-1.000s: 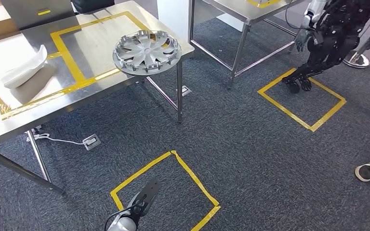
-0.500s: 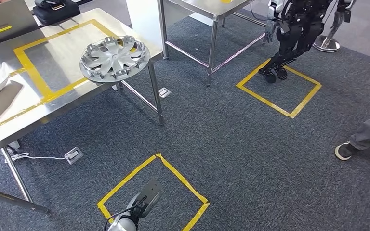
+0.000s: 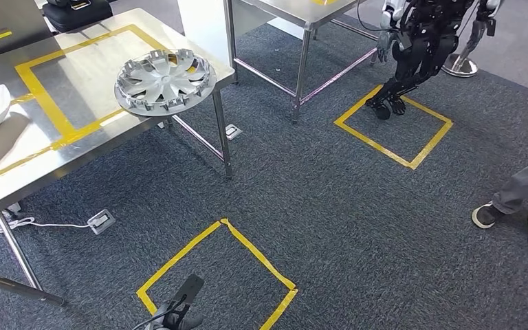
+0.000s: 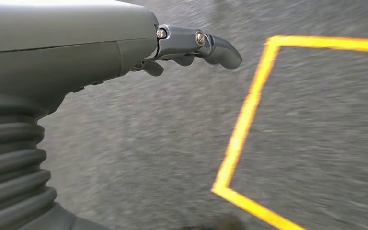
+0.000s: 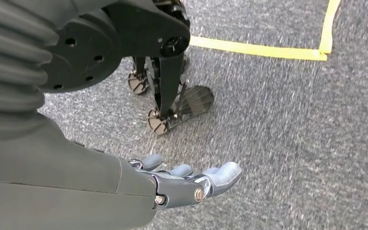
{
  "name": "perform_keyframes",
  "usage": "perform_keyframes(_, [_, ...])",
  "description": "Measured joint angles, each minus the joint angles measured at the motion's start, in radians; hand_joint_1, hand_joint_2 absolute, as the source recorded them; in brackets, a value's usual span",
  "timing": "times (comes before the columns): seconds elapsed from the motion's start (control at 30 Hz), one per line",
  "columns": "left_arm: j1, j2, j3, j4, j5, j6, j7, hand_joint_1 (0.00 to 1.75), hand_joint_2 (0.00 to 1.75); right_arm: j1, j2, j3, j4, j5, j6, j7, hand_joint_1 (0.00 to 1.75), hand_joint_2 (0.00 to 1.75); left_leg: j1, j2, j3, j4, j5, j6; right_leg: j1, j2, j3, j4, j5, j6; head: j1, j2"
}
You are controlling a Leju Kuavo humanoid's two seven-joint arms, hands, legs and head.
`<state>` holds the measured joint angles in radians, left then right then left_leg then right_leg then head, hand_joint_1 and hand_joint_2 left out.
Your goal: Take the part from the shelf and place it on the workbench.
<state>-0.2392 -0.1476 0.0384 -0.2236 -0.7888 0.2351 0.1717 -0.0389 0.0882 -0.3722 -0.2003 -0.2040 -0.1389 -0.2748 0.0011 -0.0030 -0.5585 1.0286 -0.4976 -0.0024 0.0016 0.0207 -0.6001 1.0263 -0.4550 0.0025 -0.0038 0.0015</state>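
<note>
Looks like the carrying part is basically done: wheel cover (image 3: 165, 81) lying flat on the near corner of the desk (image 3: 75, 75), half across the yellow tape frame and right up against the edge, maybe poking over it a little. Hard to call from the head view.

Left hand (image 3: 179, 313) hanging low over the carpet, by the yellow floor square (image 3: 258, 254). Seen close up from the wrist, left hand (image 4: 191, 45) holding nothing, fingers loosely curved and apart. Same story for the right hand (image 5: 187, 182): palm up-ish, fingers spread, empty, carpet, robot legs and yellow tape beyond.

So for the step in hand, probably just stepping clear:
- Keep both arms down and tucked, well away from that desk corner. One bump could tip the cover off.
- Walk slow and steady. Wrist views already blurry.
- Mind the person's shoes (image 3: 487, 215) off to the right and the other robot (image 3: 419, 41) parked further back.

Compared with half a second ago: whole view nudged a touch, so camera motion, not stuff moving. Cover in the same spot on the desk. Left hand lower in the head view now. Shoes further in from the right edge, one still partly cut off.
</note>
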Motion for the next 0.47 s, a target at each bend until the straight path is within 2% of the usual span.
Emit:
perform_keyframes(0.07, [0.025,0.009,0.012,0.009,0.000,0.001,0.031,0.00,1.75,0.000,0.001,-0.002,0.000,0.006,0.000,-0.004,0.00,1.75,0.000,0.000,0.000,0.000,-0.001,0.001,0.000,0.000,0.000,0.000,-0.001,0.001,0.000,0.000])
perform_keyframes(0.1, [0.038,0.014,0.017,0.013,-0.003,0.001,0.046,0.00,1.31,0.000,0.002,-0.002,0.000,0.010,0.000,-0.006,0.00,1.75,0.000,0.000,0.000,0.000,-0.001,0.001,0.000,0.000,0.000,0.000,-0.001,0.002,0.000,0.000])
perform_keyframes(0.2, [0.079,0.024,0.026,0.024,-0.010,0.001,0.084,0.00,0.00,0.000,0.002,-0.002,0.000,0.022,0.000,-0.006,0.00,0.44,0.000,0.000,0.000,-0.001,-0.001,0.001,0.000,0.000,0.000,0.000,-0.002,0.002,0.000,0.000])
perform_keyframes(0.23, [0.092,0.026,0.030,0.026,-0.010,0.001,0.094,0.00,0.00,0.000,0.002,-0.002,0.000,0.025,0.000,-0.005,0.00,0.00,0.001,0.000,0.000,-0.001,-0.001,0.001,0.000,0.000,0.000,0.000,-0.002,0.002,0.000,0.000])
perform_keyframes(0.47, [0.151,0.032,0.042,0.038,-0.017,0.029,0.135,0.00,0.00,0.000,0.002,-0.002,0.000,0.047,0.000,0.010,0.00,0.00,0.001,0.000,0.000,-0.002,-0.001,0.000,0.001,0.000,0.000,0.000,-0.003,0.001,0.000,0.000])
